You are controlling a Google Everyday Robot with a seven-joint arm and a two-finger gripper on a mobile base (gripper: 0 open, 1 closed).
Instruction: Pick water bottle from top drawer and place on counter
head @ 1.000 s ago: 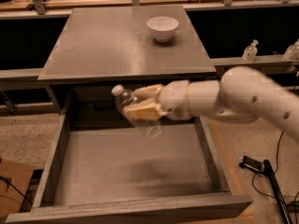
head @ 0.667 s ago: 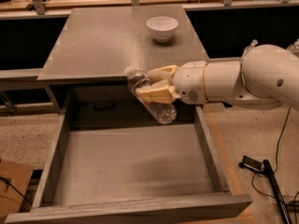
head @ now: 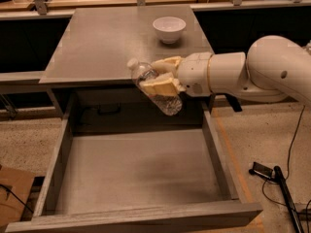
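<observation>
The two tan fingers (head: 160, 85) are clamped on the middle of the water bottle (head: 168, 103), one above it and one below. The bottle is tilted, with its white cap toward 10 o'clock and its base toward 4 o'clock. The gripper (head: 149, 75) hangs in the air, crossing the front edge of the counter (head: 102, 38) in this view, above the back of the open top drawer (head: 146, 219) (pulled out toward 6 o'clock). The white arm (head: 272, 67) reaches in from 3 o'clock. A white bowl (head: 169, 28) stands on the counter at 12 o'clock from the gripper, apart from it.
</observation>
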